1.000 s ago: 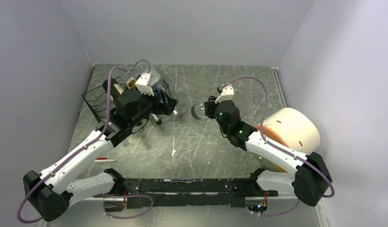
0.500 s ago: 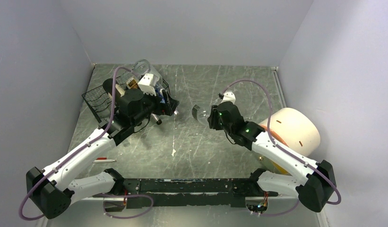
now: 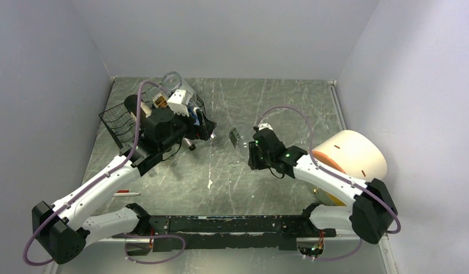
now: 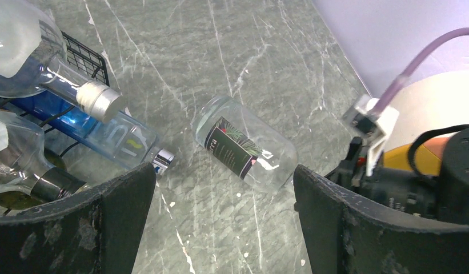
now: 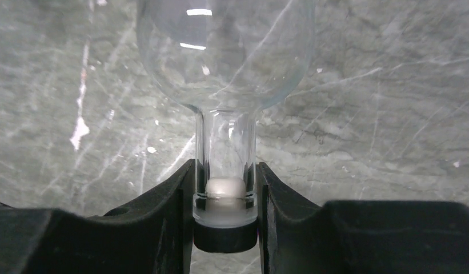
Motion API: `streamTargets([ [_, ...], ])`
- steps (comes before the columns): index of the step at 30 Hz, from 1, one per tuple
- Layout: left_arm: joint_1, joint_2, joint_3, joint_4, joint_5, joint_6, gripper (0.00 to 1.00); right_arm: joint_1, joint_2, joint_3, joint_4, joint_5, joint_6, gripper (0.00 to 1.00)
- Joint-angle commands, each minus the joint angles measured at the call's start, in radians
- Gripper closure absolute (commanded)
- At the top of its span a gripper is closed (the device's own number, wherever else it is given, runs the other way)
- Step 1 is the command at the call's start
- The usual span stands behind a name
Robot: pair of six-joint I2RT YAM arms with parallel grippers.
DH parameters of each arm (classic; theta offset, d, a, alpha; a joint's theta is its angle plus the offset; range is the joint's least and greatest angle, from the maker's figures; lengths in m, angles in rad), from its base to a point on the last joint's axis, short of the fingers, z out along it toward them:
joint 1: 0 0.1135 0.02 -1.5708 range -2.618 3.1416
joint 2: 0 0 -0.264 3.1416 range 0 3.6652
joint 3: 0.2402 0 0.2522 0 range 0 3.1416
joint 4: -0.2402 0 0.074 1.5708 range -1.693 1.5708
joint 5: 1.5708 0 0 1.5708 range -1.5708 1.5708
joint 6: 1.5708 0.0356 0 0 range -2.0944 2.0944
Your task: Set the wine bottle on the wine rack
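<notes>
I see the rack [image 3: 119, 123] at the far left of the table [image 3: 277, 103], and I place everything else from it. The bottle [image 4: 243, 145] is not on the rack. It sits well to the rack's right, out over bare table, clear glass with a dark label [image 4: 229, 149] and its base turned toward the rack. I cannot tell whether it touches the table or hangs just above it.

My right gripper [image 5: 225, 200] has the bottle by the neck. Both fingers [image 5: 169, 211] are pressed against the glass just above the black cap [image 5: 225, 240], on the side of the bottle away from the rack.

My left gripper [image 4: 223, 177] hovers at the rack's right edge. Its fingers are spread wide with nothing between them, and its camera looks across to the bottle.

The rack already carries at least four other bottles, all with necks pointing out to the right. A silver-capped one [image 4: 26, 51] lies uppermost in the left wrist view. A blue one [image 4: 106, 134] lies below it, and a third [image 4: 20, 165] sits lowest, partly hidden by my left finger.

A cream drum [image 3: 352, 154] stands far right of the rack, beyond the bottle. A small red and white pen [image 3: 126, 193] lies nearer to me than the rack, beside my left arm.
</notes>
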Motion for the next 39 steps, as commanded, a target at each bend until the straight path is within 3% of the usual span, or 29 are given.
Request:
streamTargets([
  [1,0.009,0.006,0.005,0.014,0.008,0.017,0.06,0.001,0.063,-0.031,0.066,-0.027,-0.008,1.0],
  [8,0.009,0.012,0.012,0.012,0.004,0.021,0.06,0.002,0.148,-0.034,0.119,-0.024,-0.036,0.98],
  [12,0.009,0.022,0.013,0.009,-0.005,0.024,0.06,0.002,0.17,-0.038,0.149,0.0,-0.043,0.76],
  [15,0.01,0.032,0.016,0.01,-0.002,0.025,0.06,0.002,0.187,-0.045,0.181,0.009,-0.05,0.66],
  [25,0.011,0.037,0.006,0.014,-0.003,0.023,0.06,0.003,0.269,-0.012,0.22,0.03,-0.05,0.61],
  [31,0.01,0.032,0.001,0.012,-0.011,0.024,0.06,0.002,0.293,-0.002,0.252,0.032,-0.053,0.48],
  [39,0.011,0.032,-0.004,0.016,-0.012,0.022,0.06,0.002,0.372,0.024,0.299,0.058,-0.042,0.48],
])
